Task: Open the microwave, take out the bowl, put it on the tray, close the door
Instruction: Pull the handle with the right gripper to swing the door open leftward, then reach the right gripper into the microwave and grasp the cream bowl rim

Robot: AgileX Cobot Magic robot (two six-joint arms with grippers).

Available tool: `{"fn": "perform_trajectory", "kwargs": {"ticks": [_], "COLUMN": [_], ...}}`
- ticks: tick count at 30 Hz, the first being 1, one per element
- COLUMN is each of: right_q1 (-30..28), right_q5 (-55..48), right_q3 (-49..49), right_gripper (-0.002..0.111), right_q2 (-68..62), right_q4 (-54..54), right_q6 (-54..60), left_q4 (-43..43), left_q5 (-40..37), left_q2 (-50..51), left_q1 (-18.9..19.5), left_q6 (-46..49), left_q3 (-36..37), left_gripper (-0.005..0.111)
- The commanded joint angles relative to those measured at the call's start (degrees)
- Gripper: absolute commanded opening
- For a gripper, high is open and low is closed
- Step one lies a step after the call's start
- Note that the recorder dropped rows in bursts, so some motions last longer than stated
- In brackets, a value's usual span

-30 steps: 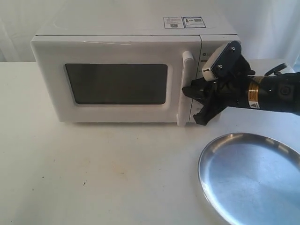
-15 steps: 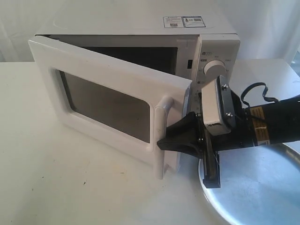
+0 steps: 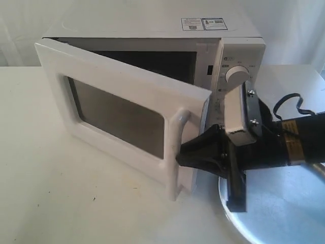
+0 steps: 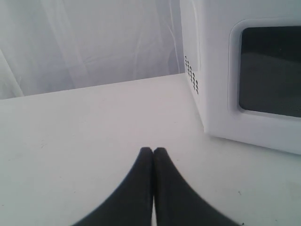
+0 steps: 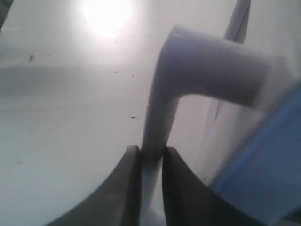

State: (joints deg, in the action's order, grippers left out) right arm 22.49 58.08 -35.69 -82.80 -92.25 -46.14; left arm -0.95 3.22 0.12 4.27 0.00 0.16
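The white microwave [image 3: 152, 25] stands at the back of the table with its door [image 3: 127, 84] swung partly open toward the front. My right gripper [image 3: 185, 155] is shut on the door's tall white handle [image 3: 175, 127]. The right wrist view shows the handle [image 5: 207, 70] pinched between the two dark fingers of this gripper [image 5: 151, 151]. The silver tray [image 3: 284, 213] lies at the front right, under the right arm. The cavity behind the door is dark and the bowl is hidden. My left gripper [image 4: 153, 150] is shut with nothing in it, well above the table beside the microwave [image 4: 211, 70].
Two round dials [image 3: 236, 74] sit on the microwave's right panel, just behind the right wrist. A black cable [image 3: 289, 101] loops above the right arm. White curtains hang behind the table. Bare tabletop [image 3: 76, 193] spreads in front of the door.
A second ago the door was closed with my right gripper at its handle. It has since swung out toward the front, held by the handle, and my right arm has drawn forward.
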Motion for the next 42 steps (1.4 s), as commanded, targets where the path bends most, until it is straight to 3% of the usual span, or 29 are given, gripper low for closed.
{"fn": "perform_trajectory", "kwargs": {"ticks": [1,5,15,23,29,36,42], "right_q1": [-0.3,-0.3,-0.2,-0.2,4.5,14.3,18.0], "right_q5": [6.2,-4.9,-11.0,-4.7,-9.2,-33.6,-41.8], "right_q3": [4.2,6.9,11.0,10.0,1.9,-12.9,-24.5], "right_gripper": [0.0,0.0,0.0,0.0,0.0,0.0,0.0], "right_q2": [8.9,14.5,17.7,7.0,-3.2,-11.5,-18.6], "right_q4": [0.8,6.2,18.0,33.7,33.9,36.5,36.5], "right_q6": [-1.2,-7.3,-7.1,5.1,6.1,11.8,13.2], "left_q4": [0.5,0.5,0.5,0.5,0.5,0.5,0.5], "left_q5": [0.3,0.3,0.3,0.3,0.3,0.3,0.3], "left_q2": [-0.1,-0.1,-0.1,-0.1,-0.1,-0.1,-0.1], "left_q1": [-0.1,-0.1,-0.1,-0.1,-0.1,-0.1,-0.1], "left_q6": [0.0,0.0,0.0,0.0,0.0,0.0,0.0], "left_q3": [-0.2,-0.2,-0.2,-0.2,-0.2,-0.2,-0.2], "left_gripper": [0.0,0.0,0.0,0.0,0.0,0.0,0.0]}}
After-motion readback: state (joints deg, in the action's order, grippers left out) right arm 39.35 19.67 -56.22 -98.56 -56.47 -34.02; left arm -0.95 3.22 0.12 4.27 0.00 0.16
